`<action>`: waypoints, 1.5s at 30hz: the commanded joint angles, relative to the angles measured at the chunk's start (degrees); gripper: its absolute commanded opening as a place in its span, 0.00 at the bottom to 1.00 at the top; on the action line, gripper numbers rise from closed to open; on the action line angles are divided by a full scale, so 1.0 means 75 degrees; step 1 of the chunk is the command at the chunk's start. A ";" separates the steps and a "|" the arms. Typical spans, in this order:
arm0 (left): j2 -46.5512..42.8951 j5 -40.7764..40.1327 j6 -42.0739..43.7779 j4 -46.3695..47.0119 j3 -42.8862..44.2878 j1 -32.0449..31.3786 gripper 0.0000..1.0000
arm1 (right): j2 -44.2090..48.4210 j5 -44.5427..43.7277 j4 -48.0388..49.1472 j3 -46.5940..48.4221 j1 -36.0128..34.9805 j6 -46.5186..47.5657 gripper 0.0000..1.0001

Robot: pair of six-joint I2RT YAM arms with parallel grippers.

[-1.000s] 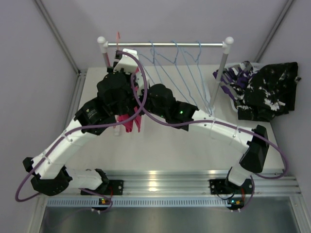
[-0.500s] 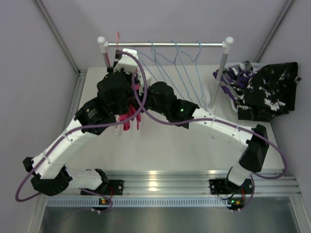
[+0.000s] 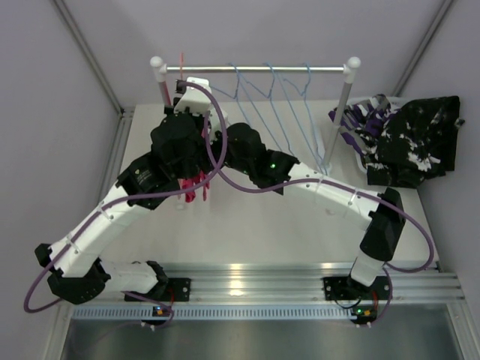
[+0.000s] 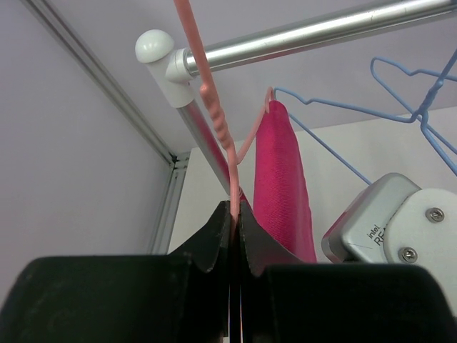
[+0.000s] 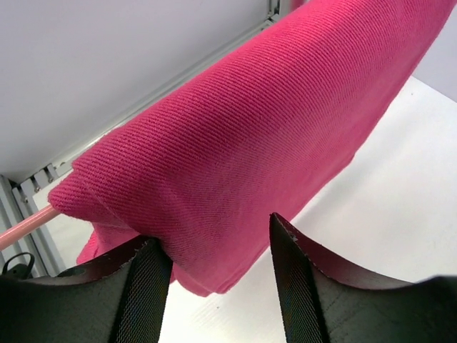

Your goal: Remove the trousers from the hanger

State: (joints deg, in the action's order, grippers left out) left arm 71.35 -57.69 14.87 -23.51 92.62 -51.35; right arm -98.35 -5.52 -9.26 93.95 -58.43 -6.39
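**Left gripper** [image 4: 234, 209]: jaws pressed together on the wire of the pink hanger [image 4: 213, 107] just below its twisted neck, beside the left end of the rail [image 4: 321, 30]. **Hot pink trousers** [image 5: 235, 143]: draped over that hanger. **Right gripper** [image 5: 218, 246]: jaws apart, astride the cloth's lower fold (no pinch is visible). Blue hangers [image 3: 277, 94] hang on the rail, and the patterned trousers [image 3: 405, 139] lie heaped at far right.

arms [image 3: 97, 221]: white links, black joints | cables [image 3: 27, 298]: purple | fingers [image 5: 146, 286]: black, mesh-textured | wrist camera [image 4: 400, 221]: grey, screwed

Pink trousers [image 5: 235, 143], draped over pink hanger [image 4: 216, 107] — black-white pair [image 3: 416, 142], crumpled far right
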 commanded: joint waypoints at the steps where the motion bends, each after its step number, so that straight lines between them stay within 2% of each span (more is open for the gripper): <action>1: -0.0268 0.0099 0.0009 0.0943 0.0061 -0.0102 0.00 | -0.0188 -0.0050 0.0179 0.0493 0.0221 -0.0202 0.54; 4: -0.0162 0.0052 0.0009 0.0966 0.0003 -0.0125 0.00 | -0.0212 0.0079 0.0249 0.0528 0.0221 -0.0284 0.52; 6: -0.0139 0.0017 -0.0003 0.1001 -0.0079 -0.0172 0.00 | -0.0211 0.0161 0.0355 0.0505 0.0221 -0.0354 0.44; 7: -0.0115 0.0005 0.0009 0.1025 -0.0138 -0.0172 0.00 | -0.0212 0.0220 0.0402 0.0504 0.0221 -0.0389 0.27; 10: -0.0080 -0.0101 0.0044 0.1130 -0.0267 -0.0172 0.00 | -0.0200 0.0348 0.0507 0.0469 0.0221 -0.0565 0.00; 19: -0.0197 -0.0195 -0.0236 0.1049 -0.0653 -0.0172 0.00 | 0.0386 0.0631 0.1105 -0.0163 0.0221 -0.0706 0.00; 32: -0.0373 -0.0312 -0.0905 0.0673 -0.1157 -0.0161 0.00 | 0.1557 0.0384 0.1361 -0.0866 0.0221 -0.0589 0.00; 45: -0.0373 -0.0429 -0.1057 0.0638 -0.1333 -0.0172 0.00 | 0.2120 0.0291 0.1398 -0.1218 0.0209 -0.0495 0.00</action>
State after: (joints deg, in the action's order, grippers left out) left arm 70.24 -59.02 7.40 -21.69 82.32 -52.82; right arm -87.83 -2.70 -7.64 84.40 -57.49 -10.70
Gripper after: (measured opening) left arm 0.063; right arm 0.033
